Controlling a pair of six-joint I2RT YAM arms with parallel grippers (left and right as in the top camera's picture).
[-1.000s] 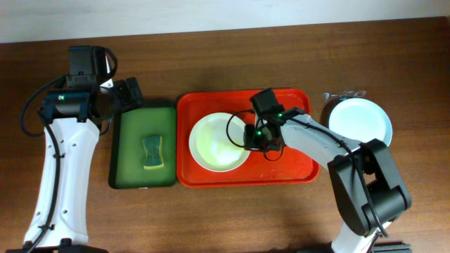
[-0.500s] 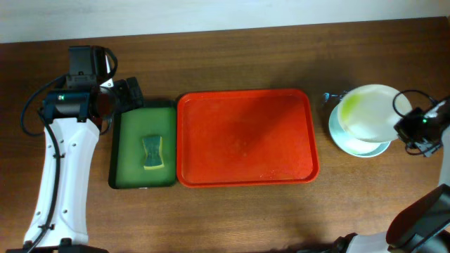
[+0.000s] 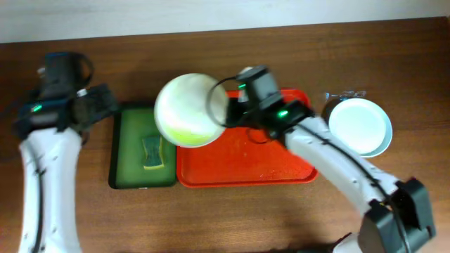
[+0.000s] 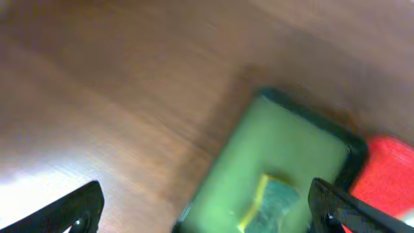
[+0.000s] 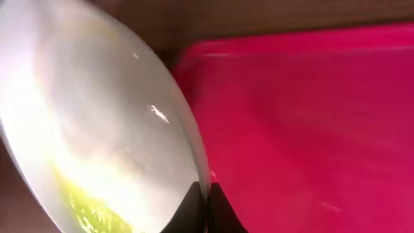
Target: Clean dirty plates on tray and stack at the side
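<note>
Broadly, your worktop (image 3: 281,56) lies open along its far strip and along the near edge in front of both trays. The red-orange tray (image 3: 267,158) sits mid-worktop with its whole floor bare, so you have free room from rim to rim. The green tray (image 3: 130,151) lies just beside its left rim, long sides at right angles. Off the red tray's right rim, a narrow band of worktop apart, the stacked plates (image 3: 360,125) rest, a white one on a blue-green one. The cream plate (image 3: 184,111) hangs tilted over the red tray's far-left corner and the green tray's far-right corner, with a yellow-green smear on its face. A sponge (image 3: 151,153) lies mid green tray. Your right claw (image 3: 226,112) is pinched tight on that plate's right rim. Your left claw (image 4: 207,210) gapes wide, holding nothing, near the green tray's far-left corner. Half a second ago the smeared plate was held over the stack at the right; it is now across the tray, and the left arm has swung further left.
</note>
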